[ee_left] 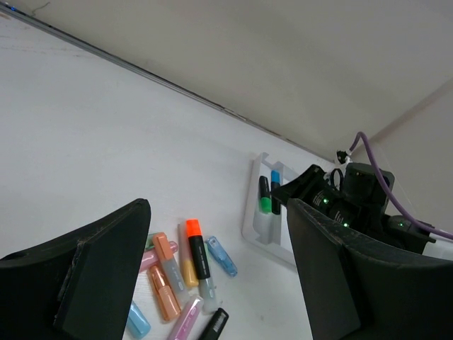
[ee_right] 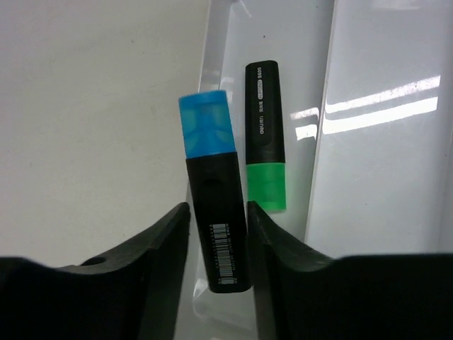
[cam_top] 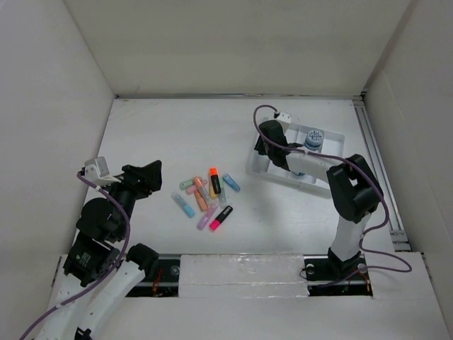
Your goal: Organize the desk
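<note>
My right gripper [ee_right: 218, 207] is shut on a black highlighter with a blue cap [ee_right: 216, 212] and holds it over the left slot of the white ribbed tray [ee_right: 322, 142], beside a green-capped black highlighter [ee_right: 265, 142] lying in that slot. In the top view this gripper [cam_top: 267, 151] is at the tray's [cam_top: 333, 134] left end. Several loose highlighters [cam_top: 205, 198] lie in a heap on the white desk [cam_top: 177, 134]. My left gripper [cam_top: 150, 172] is open and empty, left of the heap; its wrist view looks between the jaws [ee_left: 218, 205] at the heap [ee_left: 196, 248].
A blue-and-white round object [cam_top: 313, 138] sits in the tray's right part. White walls border the desk, with a metal rail [cam_top: 375, 156] along the right edge. The tray also shows in the left wrist view [ee_left: 253, 212].
</note>
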Controlling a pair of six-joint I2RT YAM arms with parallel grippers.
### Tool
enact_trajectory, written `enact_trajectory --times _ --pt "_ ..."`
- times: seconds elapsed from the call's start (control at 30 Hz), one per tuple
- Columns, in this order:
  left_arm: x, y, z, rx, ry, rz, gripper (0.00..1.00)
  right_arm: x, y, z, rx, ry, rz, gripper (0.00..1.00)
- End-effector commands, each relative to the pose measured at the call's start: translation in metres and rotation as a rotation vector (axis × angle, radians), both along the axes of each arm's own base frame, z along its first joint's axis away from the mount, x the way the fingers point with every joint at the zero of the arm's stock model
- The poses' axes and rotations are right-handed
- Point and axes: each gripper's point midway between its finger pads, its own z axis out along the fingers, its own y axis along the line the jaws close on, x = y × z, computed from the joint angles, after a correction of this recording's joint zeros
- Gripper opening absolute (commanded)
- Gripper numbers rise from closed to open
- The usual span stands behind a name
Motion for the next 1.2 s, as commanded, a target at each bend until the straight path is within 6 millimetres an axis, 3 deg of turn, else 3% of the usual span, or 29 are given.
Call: enact_trajectory --times 0.0,0.03,0.1,0.2,0.27,0.33,0.37,0.43,0.5,0.53,0.63,0.73,0.87,1.03,1.1,1.17 --pt "0.003 -0.003 0.006 0.001 -0.023 -0.009 0.73 0.007 -0.002 0.010 0.040 -0.035 -0.016 0.44" --pt "0.003 -0.003 0.006 0.001 -0.023 -0.009 0.73 0.007 -0.002 0.012 0.041 -0.040 -0.015 0.52" --pt "0.003 -0.003 0.006 0.002 -0.023 -0.010 0.73 0.008 -0.001 0.019 0.043 -0.053 -0.009 0.57" --pt "0.003 -0.004 0.006 0.003 -0.022 -0.010 0.73 0.004 0.006 0.031 0.040 -0.081 0.017 0.57" --pt "0.003 -0.003 0.005 0.003 -0.022 -0.010 0.73 -0.009 0.032 0.036 0.041 -0.095 0.088 0.46" --pt "0.003 -0.003 0.006 0.005 -0.022 -0.010 0.73 -0.024 0.058 0.037 0.029 -0.108 0.175 0.13" --pt "0.004 -0.003 0.005 0.005 -0.021 -0.009 0.73 -0.045 0.090 0.035 0.030 -0.105 0.273 0.07" --pt "0.004 -0.003 0.006 0.005 -0.022 -0.007 0.73 -0.066 0.116 0.024 -0.009 -0.095 0.345 0.02" --pt "0.005 -0.004 0.004 0.005 -0.018 -0.007 0.73 -0.093 0.145 0.016 -0.034 -0.093 0.414 0.07" --pt "0.005 -0.004 0.004 0.008 -0.016 -0.010 0.73 -0.101 0.153 0.010 -0.038 -0.086 0.432 0.23" --pt "0.006 -0.006 0.004 0.011 -0.014 -0.016 0.73 -0.118 0.171 0.000 -0.030 -0.071 0.489 0.51" --pt "0.007 -0.007 0.004 0.012 -0.013 -0.018 0.73 -0.124 0.181 -0.013 -0.035 -0.039 0.524 0.52" --pt "0.008 -0.007 0.003 0.015 -0.009 -0.018 0.73 -0.127 0.192 -0.012 -0.028 -0.036 0.563 0.52" --pt "0.008 -0.008 0.003 0.016 -0.008 -0.019 0.73 -0.123 0.193 -0.023 -0.058 -0.015 0.554 0.51" --pt "0.007 -0.008 0.003 0.015 -0.009 -0.019 0.73 -0.123 0.195 -0.025 -0.057 -0.010 0.551 0.48" --pt "0.007 -0.007 0.003 0.015 -0.011 -0.018 0.73 -0.123 0.194 -0.031 -0.065 0.001 0.551 0.40"
